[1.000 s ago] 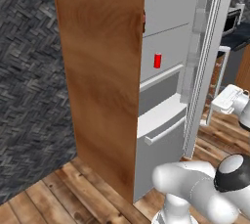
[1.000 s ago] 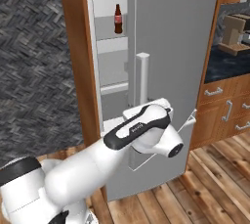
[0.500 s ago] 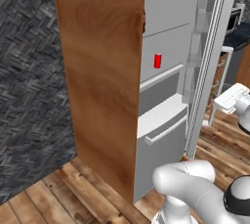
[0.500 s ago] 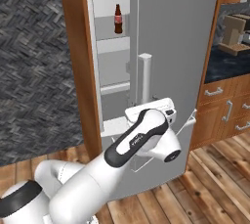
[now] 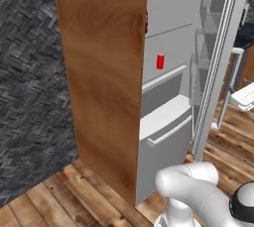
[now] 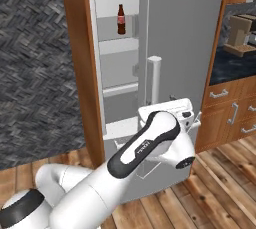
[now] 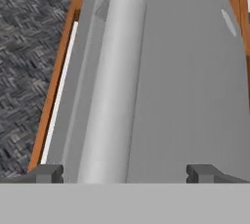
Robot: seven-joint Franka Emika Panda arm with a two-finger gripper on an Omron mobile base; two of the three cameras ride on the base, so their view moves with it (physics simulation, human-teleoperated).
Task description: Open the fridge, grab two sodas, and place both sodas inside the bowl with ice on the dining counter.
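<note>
The light is soft and even with only faint shadows and no glare, and every picture looks a bit blurry.

A home kitchen, rendered: tall silver fridge (image 6: 185, 48) framed in wood side panels (image 5: 101, 72), door ajar on white shelves (image 6: 117, 40) holding a cola bottle (image 6: 121, 19) and a red can (image 5: 160, 61). Beside it, a dark counter (image 6: 232, 70) over wooden cabinets (image 6: 227, 118) with metal pulls, and a boxy brown appliance (image 6: 242, 35), perhaps a coffee machine, standing on top. Wood plank floor (image 6: 210, 193) underfoot and a grey herringbone-tiled wall (image 5: 30, 87) to the left.
</note>
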